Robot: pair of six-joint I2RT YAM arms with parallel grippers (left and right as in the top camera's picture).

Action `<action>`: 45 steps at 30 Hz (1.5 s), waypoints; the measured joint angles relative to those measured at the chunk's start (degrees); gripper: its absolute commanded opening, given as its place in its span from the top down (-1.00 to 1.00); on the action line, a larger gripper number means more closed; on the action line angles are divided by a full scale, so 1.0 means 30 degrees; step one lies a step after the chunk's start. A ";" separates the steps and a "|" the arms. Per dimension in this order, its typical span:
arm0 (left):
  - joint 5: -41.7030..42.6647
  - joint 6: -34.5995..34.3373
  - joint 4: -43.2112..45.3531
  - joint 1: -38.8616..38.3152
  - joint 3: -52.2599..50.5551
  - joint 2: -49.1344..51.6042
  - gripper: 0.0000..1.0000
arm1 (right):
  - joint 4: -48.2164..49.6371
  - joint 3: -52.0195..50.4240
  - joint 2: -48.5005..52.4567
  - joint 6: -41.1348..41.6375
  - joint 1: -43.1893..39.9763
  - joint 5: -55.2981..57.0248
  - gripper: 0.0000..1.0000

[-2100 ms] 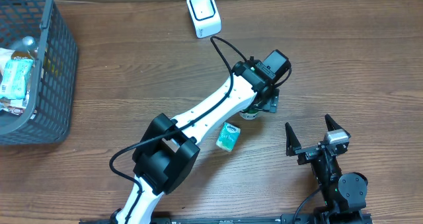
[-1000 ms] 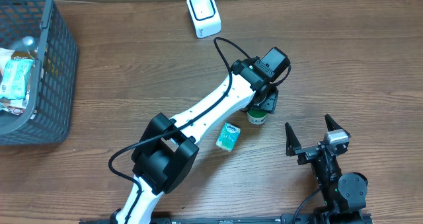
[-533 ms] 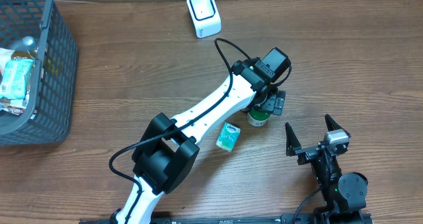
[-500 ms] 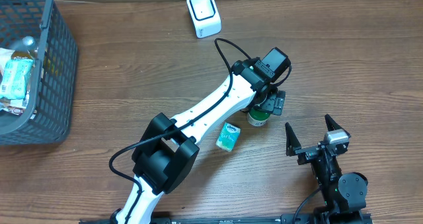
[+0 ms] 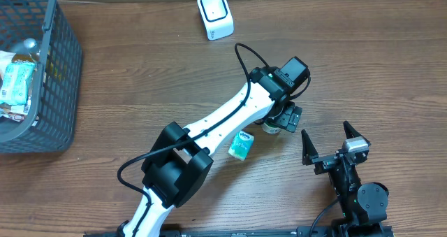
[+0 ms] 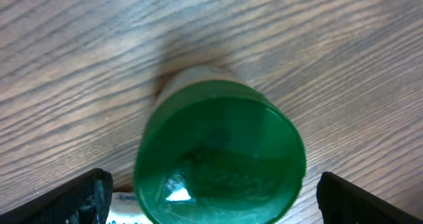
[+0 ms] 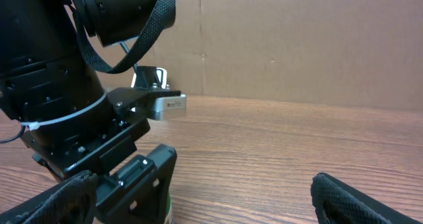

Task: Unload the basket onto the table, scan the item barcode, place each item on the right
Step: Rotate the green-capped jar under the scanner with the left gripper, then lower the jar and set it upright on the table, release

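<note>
Since a second earlier, the left gripper (image 5: 281,120) had spread its jaws a little wider over the green-lidded jar (image 6: 221,154) and shifted slightly toward the right gripper, with the jar standing upright on the table (image 5: 140,76).

At the table's left edge stood the mesh basket (image 5: 59,76), with more goods inside. The left arm (image 5: 223,118) reached across the middle of the table, its jaws wide apart and gripping nothing; the wrist view showed a fingertip well out on each side of the lid. The right gripper (image 5: 326,135) waited near the front edge, also wide open and empty. The scanner (image 5: 215,15) sat at the far edge, well apart from the jar. A small teal packet (image 5: 239,145) lay just beside the jar.

The step looked like positioning for a grasp. To do it well, the left gripper should keep the jar between its fingers as it closed, with no sideways sweep, since a brush could tip the jar or nudge the packet. Whether the jar's barcode was read could not be told.
</note>
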 measured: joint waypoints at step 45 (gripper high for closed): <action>-0.3810 0.1042 0.1858 -0.0459 -0.0896 0.0000 -1.00 | -0.0007 0.0000 0.0000 0.0000 0.0000 0.0000 -1.00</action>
